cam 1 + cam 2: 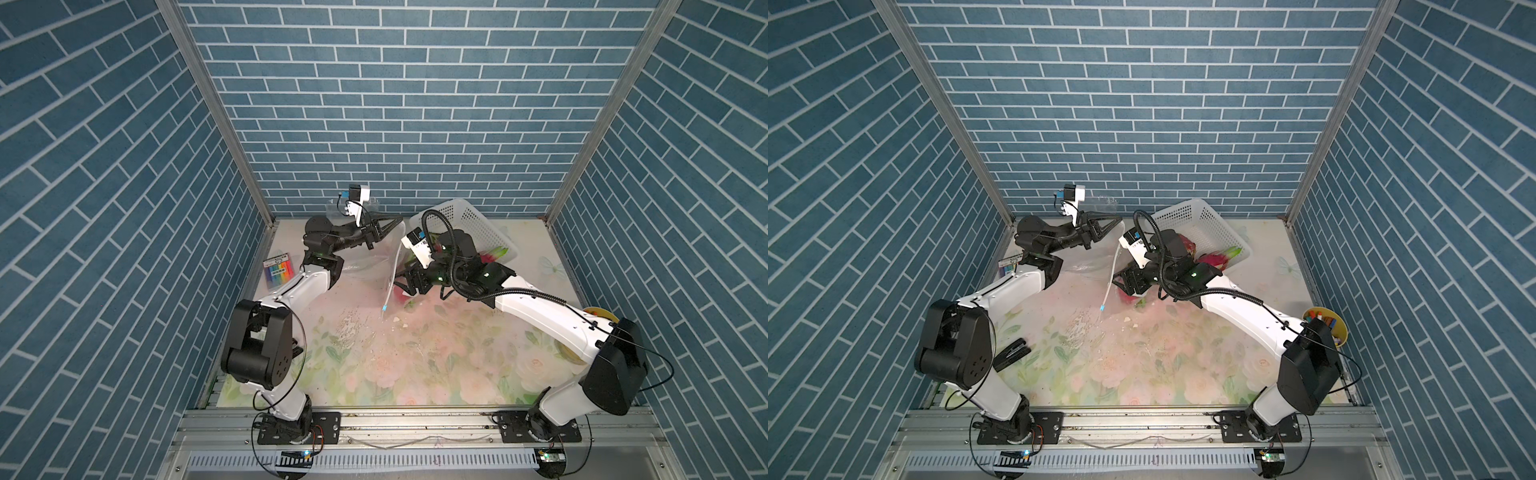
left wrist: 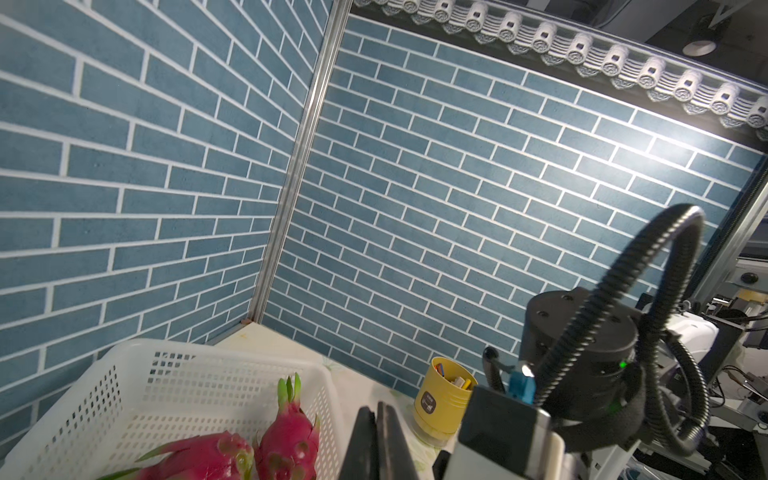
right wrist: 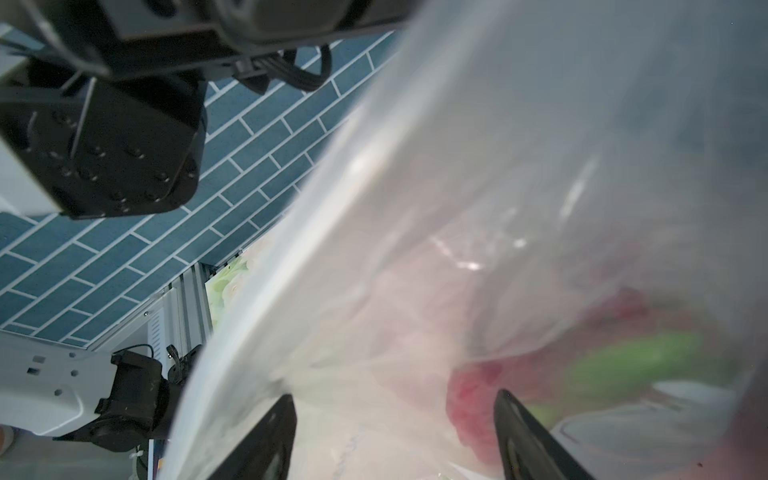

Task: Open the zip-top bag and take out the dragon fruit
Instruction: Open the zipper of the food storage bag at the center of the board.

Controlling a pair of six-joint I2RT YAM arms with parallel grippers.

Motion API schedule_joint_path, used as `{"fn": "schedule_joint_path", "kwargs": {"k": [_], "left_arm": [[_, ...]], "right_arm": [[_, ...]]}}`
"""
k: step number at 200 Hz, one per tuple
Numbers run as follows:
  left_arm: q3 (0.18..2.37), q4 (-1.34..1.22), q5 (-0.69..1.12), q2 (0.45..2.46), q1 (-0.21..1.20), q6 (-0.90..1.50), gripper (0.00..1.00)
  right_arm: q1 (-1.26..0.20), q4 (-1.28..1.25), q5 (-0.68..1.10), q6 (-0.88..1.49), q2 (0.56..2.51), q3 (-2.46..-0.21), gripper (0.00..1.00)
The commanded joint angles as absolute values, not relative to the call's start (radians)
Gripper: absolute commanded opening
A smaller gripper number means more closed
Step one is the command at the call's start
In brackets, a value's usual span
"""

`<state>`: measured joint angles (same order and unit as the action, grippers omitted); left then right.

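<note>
- Closest to the lens in the right wrist view, found the right gripper, its two black fingers set wide apart with nothing pinched between them.
- Saw the clear plastic zip-top bag as blurred film stretched across that view, and a pink dragon fruit with green tips showing through it just beyond the fingers.
- In both top views, placed that fruit on the floral table mat, right under the right gripper and just beside the bag's white zip strip.
- Could not tell whether it lay wholly inside the bag.
- Found the left gripper with fingers pressed together, clamped on the bag's raised upper corner near the back wall.
- Traced the zip strip hanging from that corner down to a small blue slider low by the mat.
- Noted a white perforated plastic basket at the back right, just behind the right arm's wrist, with two more pink-and-green dragon fruits inside.
- Spotted a yellow cup of pens by the right wall, well apart from the bag.
</note>
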<state>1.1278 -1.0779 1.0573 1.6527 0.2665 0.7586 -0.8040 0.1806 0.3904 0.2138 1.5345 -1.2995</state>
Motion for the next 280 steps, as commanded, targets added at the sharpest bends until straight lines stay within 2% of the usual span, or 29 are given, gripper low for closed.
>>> {"fn": "schedule_joint_path", "kwargs": {"k": [1,9,34,76,102,112,122,160,230,237,241,249,255,261,272,280], "left_arm": [[1.076,-1.235,1.009,1.661,0.273,0.851,0.0],[1.065,-1.293,1.008,1.67,0.273,0.895,0.0],[1.056,-1.356,0.995,1.692,0.275,0.954,0.0],[1.009,-1.341,0.973,1.726,0.272,0.928,0.0],[0.97,-1.388,0.968,1.745,0.265,0.953,0.0],[0.962,-1.405,0.966,1.749,0.261,0.964,0.0],[0.957,-1.411,0.964,1.755,0.258,0.966,0.0],[0.944,-1.434,0.961,1.775,0.244,0.978,0.0],[0.876,-1.439,0.923,1.819,0.215,0.966,0.0],[0.864,-1.45,0.925,1.829,0.211,0.972,0.0],[0.855,-1.46,0.926,1.835,0.209,0.979,0.0],[0.838,-1.497,0.925,1.846,0.204,1.004,0.0],[0.827,-1.528,0.926,1.855,0.201,1.025,0.0],[0.819,-1.558,0.925,1.864,0.198,1.047,0.0],[0.804,-1.597,0.923,1.875,0.189,1.073,0.0],[0.792,-1.607,0.916,1.88,0.184,1.078,0.0]], "right_arm": [[-0.802,0.123,0.366,0.263,1.538,-1.286,0.75],[-0.802,0.121,0.339,0.264,1.548,-1.286,0.79],[-0.801,0.131,0.215,0.278,1.606,-1.293,0.79],[-0.802,0.145,0.042,0.34,1.71,-1.325,0.73],[-0.799,0.158,0.018,0.357,1.756,-1.337,0.69],[-0.799,0.166,0.023,0.362,1.772,-1.342,0.62],[-0.797,0.174,0.027,0.369,1.787,-1.344,0.5],[-0.771,0.155,0.083,0.407,1.797,-1.321,0.0],[-0.755,0.198,0.148,0.384,1.706,-1.286,0.0],[-0.759,0.199,0.157,0.383,1.706,-1.286,0.15],[-0.764,0.199,0.159,0.383,1.708,-1.283,0.3],[-0.776,0.192,0.16,0.387,1.711,-1.28,0.48],[-0.787,0.187,0.154,0.389,1.717,-1.279,0.65],[-0.798,0.185,0.148,0.389,1.724,-1.282,0.75],[-0.819,0.181,0.142,0.391,1.743,-1.292,0.78],[-0.832,0.169,0.135,0.399,1.754,-1.295,0.87]]}}
